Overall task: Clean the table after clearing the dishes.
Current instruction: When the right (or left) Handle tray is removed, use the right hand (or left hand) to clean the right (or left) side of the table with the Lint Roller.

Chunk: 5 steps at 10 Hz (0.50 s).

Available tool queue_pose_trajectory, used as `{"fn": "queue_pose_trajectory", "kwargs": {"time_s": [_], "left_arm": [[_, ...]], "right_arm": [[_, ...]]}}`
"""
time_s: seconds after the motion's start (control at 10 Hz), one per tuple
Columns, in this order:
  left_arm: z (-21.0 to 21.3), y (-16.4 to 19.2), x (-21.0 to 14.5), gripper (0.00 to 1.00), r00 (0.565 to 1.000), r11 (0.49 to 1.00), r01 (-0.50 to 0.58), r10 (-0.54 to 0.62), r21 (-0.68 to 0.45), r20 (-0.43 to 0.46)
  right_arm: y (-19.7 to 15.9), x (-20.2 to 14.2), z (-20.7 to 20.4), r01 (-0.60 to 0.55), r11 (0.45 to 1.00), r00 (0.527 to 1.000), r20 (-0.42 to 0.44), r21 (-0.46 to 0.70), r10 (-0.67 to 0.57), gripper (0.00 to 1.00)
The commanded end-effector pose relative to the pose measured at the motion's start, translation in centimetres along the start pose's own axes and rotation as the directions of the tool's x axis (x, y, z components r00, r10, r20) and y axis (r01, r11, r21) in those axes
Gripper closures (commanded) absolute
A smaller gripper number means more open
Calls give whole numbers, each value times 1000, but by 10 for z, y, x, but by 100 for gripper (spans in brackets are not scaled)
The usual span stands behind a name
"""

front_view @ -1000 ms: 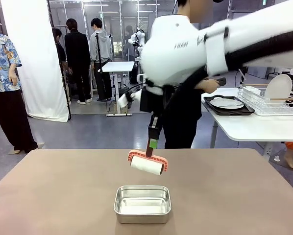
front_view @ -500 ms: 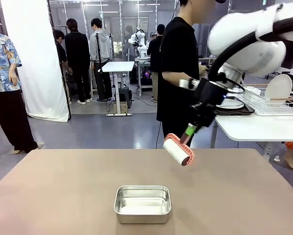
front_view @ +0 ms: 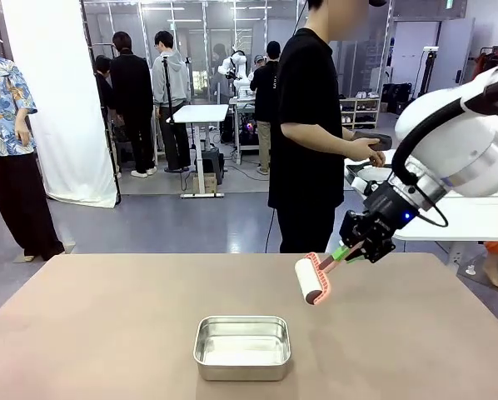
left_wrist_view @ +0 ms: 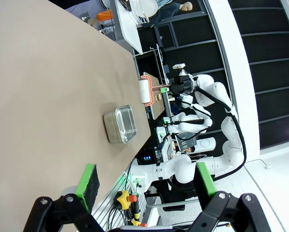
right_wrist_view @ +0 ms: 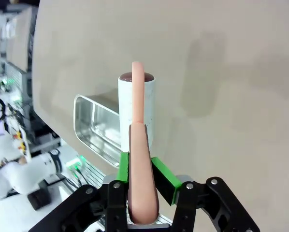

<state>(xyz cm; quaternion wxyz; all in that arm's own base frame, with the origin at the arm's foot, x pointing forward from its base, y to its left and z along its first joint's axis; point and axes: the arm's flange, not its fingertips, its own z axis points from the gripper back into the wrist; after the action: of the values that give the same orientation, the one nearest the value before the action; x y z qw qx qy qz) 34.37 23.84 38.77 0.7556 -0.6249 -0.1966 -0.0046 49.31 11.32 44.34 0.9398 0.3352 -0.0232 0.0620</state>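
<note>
At table (front_view: 82, 333): one pan (front_view: 241, 346), one roller (front_view: 311, 282)

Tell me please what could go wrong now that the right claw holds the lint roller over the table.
The right claw grips the lint roller only by its slim handle, so pressing down may twist it. The steel pan sits on the table near the roller; a sweep could knock it.

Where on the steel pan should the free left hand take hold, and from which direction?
Pinch the left short wall of the pan from above, one finger inside and one outside. It sits upright and open with a thin free rim, and looks too wide to span. The left hand is open.
</note>
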Motion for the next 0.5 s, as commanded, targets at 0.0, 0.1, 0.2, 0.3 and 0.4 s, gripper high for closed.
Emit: {"fn": "queue_pose_trajectory", "kwargs": {"time_s": [0.0,0.1,0.2,0.3,0.4], "left_arm": [[1,-3,-3,0,1000,1000,6,-6,-1,10],[1,-3,-3,0,1000,1000,6,-6,-1,10],[1,-3,-3,0,1000,1000,6,-6,-1,10],[1,-3,-3,0,1000,1000,6,-6,-1,10],[1,-3,-3,0,1000,1000,6,-6,-1,10]], "right_arm": [[3,0,-6,57,996,997,46,71,-60,77],[5,5,-5,19,997,1000,16,74,-20,77],[-4,-2,-5,35,999,999,14,33,-35,77],[-4,-2,-5,35,999,999,14,33,-35,77],[-4,-2,-5,35,999,999,14,33,-35,77]]}}
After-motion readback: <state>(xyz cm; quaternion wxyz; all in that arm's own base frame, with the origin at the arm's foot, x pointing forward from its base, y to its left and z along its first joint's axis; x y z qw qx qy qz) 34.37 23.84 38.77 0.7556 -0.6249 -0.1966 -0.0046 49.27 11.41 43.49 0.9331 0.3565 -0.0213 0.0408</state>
